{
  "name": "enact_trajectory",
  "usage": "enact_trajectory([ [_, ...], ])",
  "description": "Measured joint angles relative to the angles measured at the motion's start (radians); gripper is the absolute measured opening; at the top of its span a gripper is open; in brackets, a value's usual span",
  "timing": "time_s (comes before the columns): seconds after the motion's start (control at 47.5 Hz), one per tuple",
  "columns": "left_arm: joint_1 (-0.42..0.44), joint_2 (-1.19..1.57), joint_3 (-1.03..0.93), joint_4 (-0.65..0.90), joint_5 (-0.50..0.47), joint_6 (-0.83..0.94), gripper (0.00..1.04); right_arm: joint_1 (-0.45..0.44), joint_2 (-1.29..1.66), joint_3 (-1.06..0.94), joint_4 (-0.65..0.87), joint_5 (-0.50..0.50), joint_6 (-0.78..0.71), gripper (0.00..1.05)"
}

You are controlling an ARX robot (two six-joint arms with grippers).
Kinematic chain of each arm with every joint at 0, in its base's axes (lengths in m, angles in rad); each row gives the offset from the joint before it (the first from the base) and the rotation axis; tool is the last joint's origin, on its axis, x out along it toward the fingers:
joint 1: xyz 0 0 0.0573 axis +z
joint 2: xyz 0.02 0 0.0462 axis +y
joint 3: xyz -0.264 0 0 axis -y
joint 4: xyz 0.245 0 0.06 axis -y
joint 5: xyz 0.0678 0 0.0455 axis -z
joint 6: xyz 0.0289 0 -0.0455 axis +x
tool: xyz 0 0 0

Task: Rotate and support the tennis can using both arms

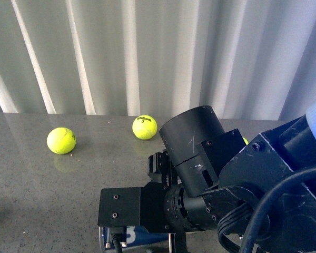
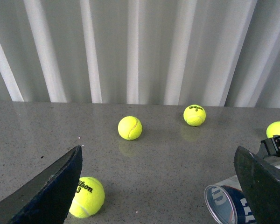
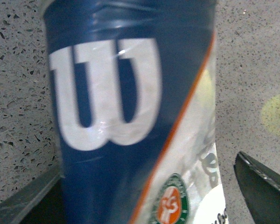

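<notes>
The tennis can (image 3: 130, 116) fills the right wrist view, showing its navy Wilson label, orange stripe and round logo. My right gripper (image 3: 147, 163) is open and straddles it, one finger (image 3: 263, 186) standing clear of its side. In the left wrist view the can's silver-rimmed end (image 2: 224, 205) lies low on the table, beside one finger (image 2: 263, 182) of my open left gripper (image 2: 158, 150), which holds nothing. From the front, the right arm (image 1: 226, 179) hides all but a navy strip of the can (image 1: 131, 235).
Yellow-green tennis balls lie loose on the grey speckled table (image 2: 168, 177): one near the left gripper's other finger (image 2: 86, 197), one mid-table (image 2: 130, 128), one further back (image 2: 194, 115), one at the edge (image 2: 279, 130). A white curtain (image 1: 147, 52) closes the far side.
</notes>
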Motion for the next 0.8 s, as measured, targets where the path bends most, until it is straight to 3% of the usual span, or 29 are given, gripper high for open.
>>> enact_trajectory([
  [0.527, 0.0, 0.0, 0.0, 0.0, 0.0, 0.0, 0.98, 0.015, -0.243, -0.005, -0.119, -0.027, 0.159, 0.98],
  [0.653, 0.0, 0.0, 0.0, 0.0, 0.0, 0.0, 0.98, 0.006, -0.333, -0.031, -0.083, -0.026, 0.248, 0.98],
  [0.8, 0.0, 0.0, 0.0, 0.0, 0.0, 0.0, 0.98, -0.063, -0.461, -0.068, 0.032, 0.072, 0.391, 0.98],
])
